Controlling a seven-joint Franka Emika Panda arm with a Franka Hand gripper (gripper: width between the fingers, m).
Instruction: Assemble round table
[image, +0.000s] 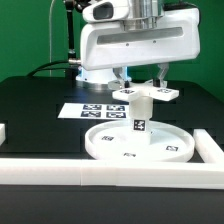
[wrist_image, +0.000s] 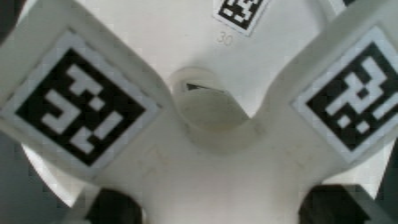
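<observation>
Pincer (image: 143, 78) sits right over the cross-shaped piece (image: 147, 94) near the middle of the frame, fingers partly closed either side of it, looks like it's gripping it. That piece is white with little black-and-white tags and rests on top of the short thick cylinder (image: 140, 113), which stands upright in the big round rimmed disc (image: 139, 143) at lower centre on the black surface (image: 40, 110). Marker board (image: 88, 109) lies flat behind, toward centre left.

I note the disc (image: 138, 143), cylinder (image: 139, 112) and cross piece (wrist_image: 196, 150) as smooth matt white plastic; the table (image: 40, 110) surface looks matt black.
</observation>
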